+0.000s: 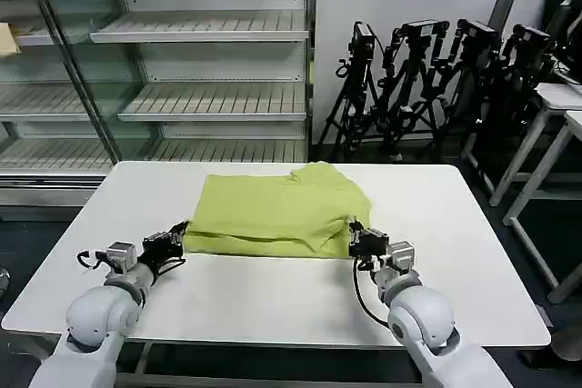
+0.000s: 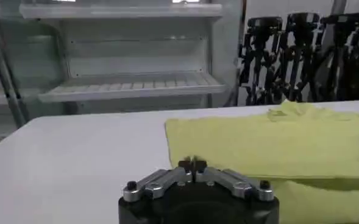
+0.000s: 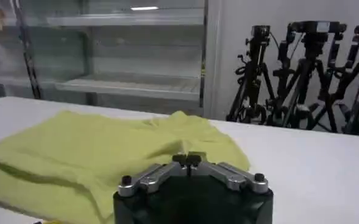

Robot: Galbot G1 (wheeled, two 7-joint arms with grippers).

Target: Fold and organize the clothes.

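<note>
Both closed grippers, left gripper [image 1: 178, 235] and right gripper [image 1: 356, 241], flank the half-folded lime T-shirt's [image 1: 273, 208] near corners, gripping its upper layer in mid-fold.

Your right gripper [image 3: 190, 160] sits low over the white counter [image 3: 313, 164], its jaws pressed together at the tips. Just past it lies the lime T-shirt [image 3: 100, 149], folded over with a layered edge. Behind the counter you see empty shelves [image 3: 130, 85] and black tripods [image 3: 301, 73].
</note>
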